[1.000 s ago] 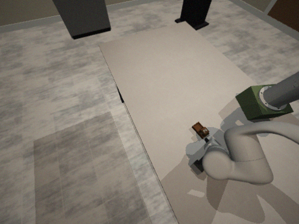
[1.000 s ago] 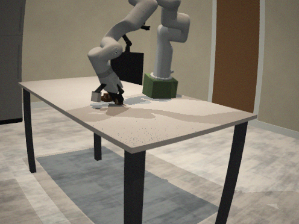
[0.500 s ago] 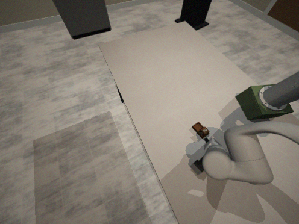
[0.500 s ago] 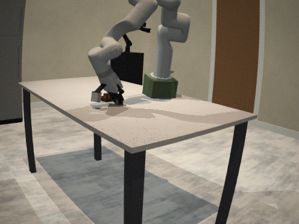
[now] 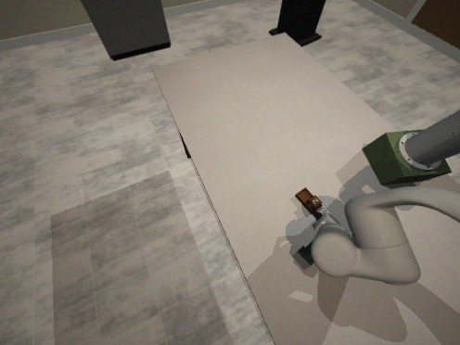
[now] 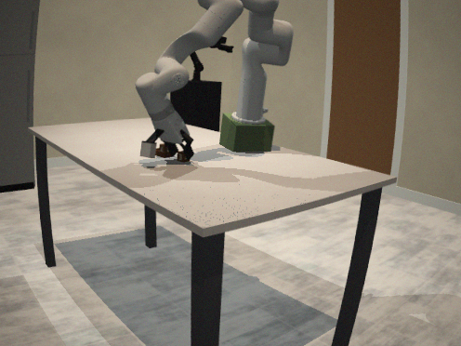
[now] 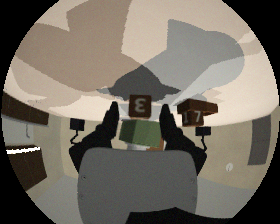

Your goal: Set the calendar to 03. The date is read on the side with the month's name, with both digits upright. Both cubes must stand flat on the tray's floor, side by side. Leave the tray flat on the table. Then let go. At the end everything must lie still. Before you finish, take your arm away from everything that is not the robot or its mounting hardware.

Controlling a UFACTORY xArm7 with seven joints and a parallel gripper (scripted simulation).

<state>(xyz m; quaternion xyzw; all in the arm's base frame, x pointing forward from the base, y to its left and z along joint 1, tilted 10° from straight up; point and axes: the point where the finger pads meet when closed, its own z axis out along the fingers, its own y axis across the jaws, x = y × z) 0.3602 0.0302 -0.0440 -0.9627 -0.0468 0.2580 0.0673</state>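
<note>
A brown cube is near the table top between the fingers. The wrist view shows its 3 turned upside down in the picture. My gripper is open, with a gap on each side of this cube. In the top view the arm hides the cube. The brown calendar tray lies on the table beside the gripper. The other cube is at one end of the tray, with a 1 and a 7 on two sides in the wrist view. The month's name cannot be read.
The pale table bears everything. The arm's green base block stands beyond the gripper. The table's long edge runs past the tray's far side in the top view. The arm's shadows fall around the gripper.
</note>
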